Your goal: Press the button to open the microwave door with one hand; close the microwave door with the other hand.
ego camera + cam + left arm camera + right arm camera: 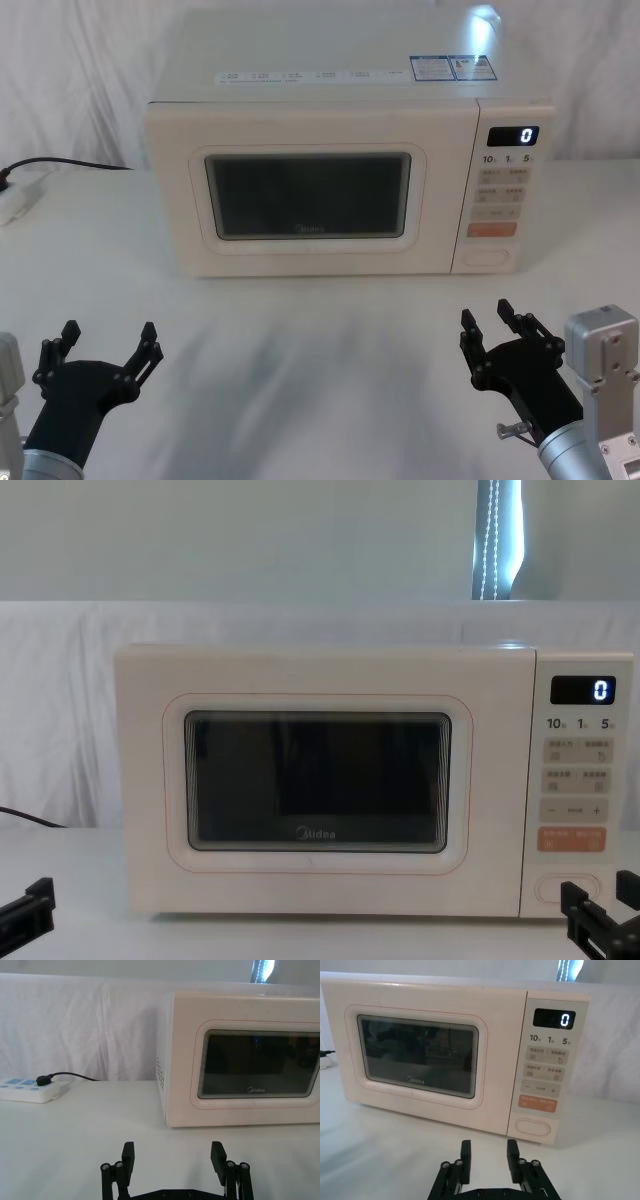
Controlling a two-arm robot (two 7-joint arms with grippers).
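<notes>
Low on the microwave (pixel 345 185) panel's right end, the button (pixel 486 257) lies straight ahead of the right gripper (pixel 490 327), fingers apart, the nearer arm; left gripper (pixel 108 340), fingers wide apart, faces the shut door (pixel 310 190).

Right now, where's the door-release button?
The button sits at the bottom of the microwave control panel, on the robot's right, directly below the orange key and beyond the right hand.
</notes>
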